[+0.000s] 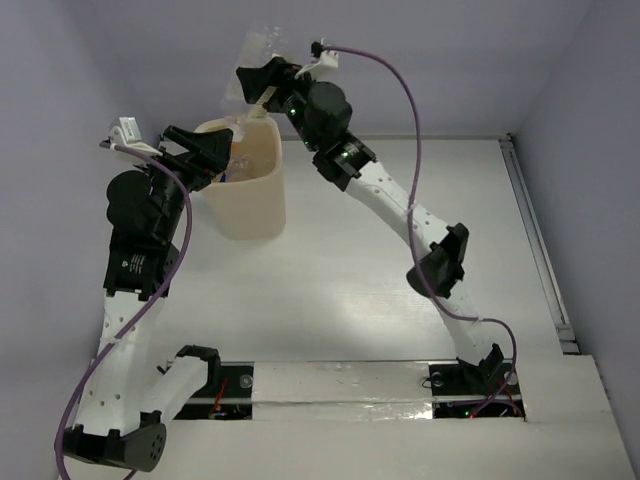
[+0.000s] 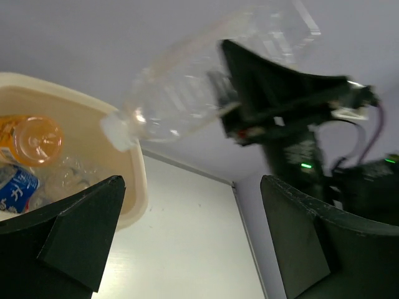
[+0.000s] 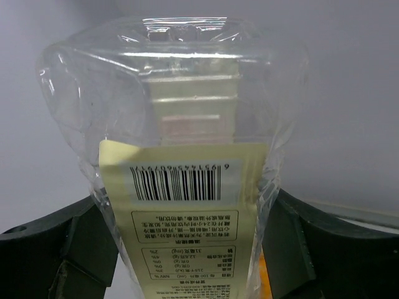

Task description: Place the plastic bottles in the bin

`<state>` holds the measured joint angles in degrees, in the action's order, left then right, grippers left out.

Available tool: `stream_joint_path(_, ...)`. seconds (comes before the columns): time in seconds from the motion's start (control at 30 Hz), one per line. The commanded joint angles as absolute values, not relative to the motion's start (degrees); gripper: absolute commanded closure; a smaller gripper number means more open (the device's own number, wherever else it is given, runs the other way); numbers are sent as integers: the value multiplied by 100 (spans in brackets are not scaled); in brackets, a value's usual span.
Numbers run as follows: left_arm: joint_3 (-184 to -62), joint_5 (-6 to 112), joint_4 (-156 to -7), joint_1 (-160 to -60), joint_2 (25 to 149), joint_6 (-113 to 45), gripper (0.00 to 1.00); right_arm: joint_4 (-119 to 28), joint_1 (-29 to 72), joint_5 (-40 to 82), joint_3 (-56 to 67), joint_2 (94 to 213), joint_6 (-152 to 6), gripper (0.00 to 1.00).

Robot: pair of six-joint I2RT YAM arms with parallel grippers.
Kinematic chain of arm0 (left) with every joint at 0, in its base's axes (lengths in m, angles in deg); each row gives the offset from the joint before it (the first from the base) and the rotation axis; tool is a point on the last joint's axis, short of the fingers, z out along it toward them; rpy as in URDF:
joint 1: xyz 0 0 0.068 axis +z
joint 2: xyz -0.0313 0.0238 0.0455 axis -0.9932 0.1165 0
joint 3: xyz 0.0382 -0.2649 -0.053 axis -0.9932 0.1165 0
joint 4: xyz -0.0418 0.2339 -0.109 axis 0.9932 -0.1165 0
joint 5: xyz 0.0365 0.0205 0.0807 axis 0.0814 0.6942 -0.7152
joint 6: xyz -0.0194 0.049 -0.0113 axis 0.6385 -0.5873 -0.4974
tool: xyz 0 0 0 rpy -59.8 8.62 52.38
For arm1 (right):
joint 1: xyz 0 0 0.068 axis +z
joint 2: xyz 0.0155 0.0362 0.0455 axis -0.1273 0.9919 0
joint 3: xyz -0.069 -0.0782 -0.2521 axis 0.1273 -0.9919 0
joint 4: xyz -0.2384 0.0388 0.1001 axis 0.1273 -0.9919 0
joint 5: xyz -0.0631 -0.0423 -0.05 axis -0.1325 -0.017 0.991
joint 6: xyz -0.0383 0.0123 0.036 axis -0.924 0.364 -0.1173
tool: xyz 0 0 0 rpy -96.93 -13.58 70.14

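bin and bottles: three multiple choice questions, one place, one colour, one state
1. Where is the orange bottle relative to the bin? A inside it B beside it C behind it
2. What colour is the label on the clear bottle in the right gripper? A blue B cream C red
3. How is the left gripper? A open and empty B shut on a bottle C shut on the bin rim
Answers: 1 A, the left wrist view shows it inside. 2 B, the right wrist view shows a cream barcode label. 3 A, its fingers stand wide apart, nothing gripped.
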<state>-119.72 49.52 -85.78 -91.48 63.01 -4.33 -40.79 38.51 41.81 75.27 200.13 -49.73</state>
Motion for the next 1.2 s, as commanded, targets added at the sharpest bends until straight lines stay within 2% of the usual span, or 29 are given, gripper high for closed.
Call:
stream_joint_path(0.0, -12119, 4885, -8784, -9236, 6116, -313, 12, -3816, 3901, 5511, 8087, 20384, -5442, 34)
stream_joint_path(0.13, -11813, 4833, -8908, -9236, 5932, -348, 12, -3981, 3901, 5629, 7761, 20595, -5768, 32)
stream_joint_path(0.3, -11671, 4780, -8864, -9289, 5887, -453, 12, -3666, 4436, 5663, 6297, 20201, -6708, 31)
stream_joint_path(0.4, -11723, 4718, -8846, -9289, 5931, -568, 12, -3665, 4637, 5733, 5873, 20025, -7024, 30)
stream_joint_path(0.5, -11802, 4648, -8855, -9351, 5932, -656, 11, -3979, 4709, 5699, 6011, 20190, -7297, 25)
stream_joint_path(0.63, -11794, 4595, -8899, -9403, 5905, -743, 11, -4158, 4709, 5716, 6057, 20095, -7176, 0)
stream_joint_path(0.73, -11829, 4516, -8951, -9403, 5931, -796, 10, -4096, 4709, 5576, 5941, 19850, -7061, 0)
stream_joint_path(0.93, -12171, 4218, -9022, -9403, 6133, -1025, 10, -4377, 4709, 5452, 6461, 19542, -7061, 0)
stream_joint_path(1.17, -12190, 4085, -9004, -9403, 6134, -1183, 9, -4061, 4709, 5496, 5292, 18592, -6990, 0)
